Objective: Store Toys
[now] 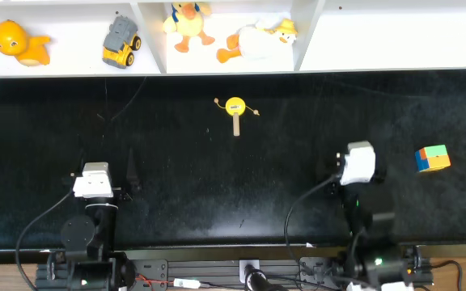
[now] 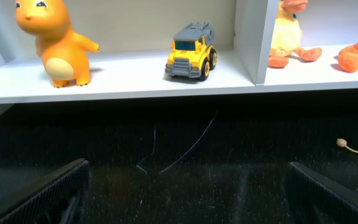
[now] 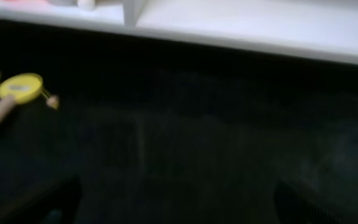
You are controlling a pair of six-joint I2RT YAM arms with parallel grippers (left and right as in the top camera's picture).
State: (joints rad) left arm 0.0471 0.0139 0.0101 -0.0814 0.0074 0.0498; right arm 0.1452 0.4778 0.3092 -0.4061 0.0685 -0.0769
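Although four toys already sit in the white shelf (image 1: 379,48) along the far edge, two lie out on the black table (image 1: 217,194). A yellow rattle drum (image 1: 235,107) with a wooden handle lies near the middle of the table, just short of the shelf, with its handle pointing toward the near side and its two beads out to either side. A multicoloured cube (image 1: 432,158) sits well apart from it, toward the right edge.

On the shelf, the left compartment holds an orange cartoon figure (image 2: 55,40) standing upright at the far left and a yellow toy truck (image 2: 191,53) with a grey back to its right, near the divider. In the middle compartment, a yellow plush duck (image 1: 188,23) sits to the left and a white plush duck (image 1: 253,42) with a yellow hat lies on its side to the right.

The left gripper (image 2: 186,167) is at the near left of the table, its fingers spread wide with nothing between them, facing the truck's compartment. The right gripper (image 3: 178,183) is at the near right, likewise spread and holding nothing, with the rattle drum off to its left and the cube to its right.
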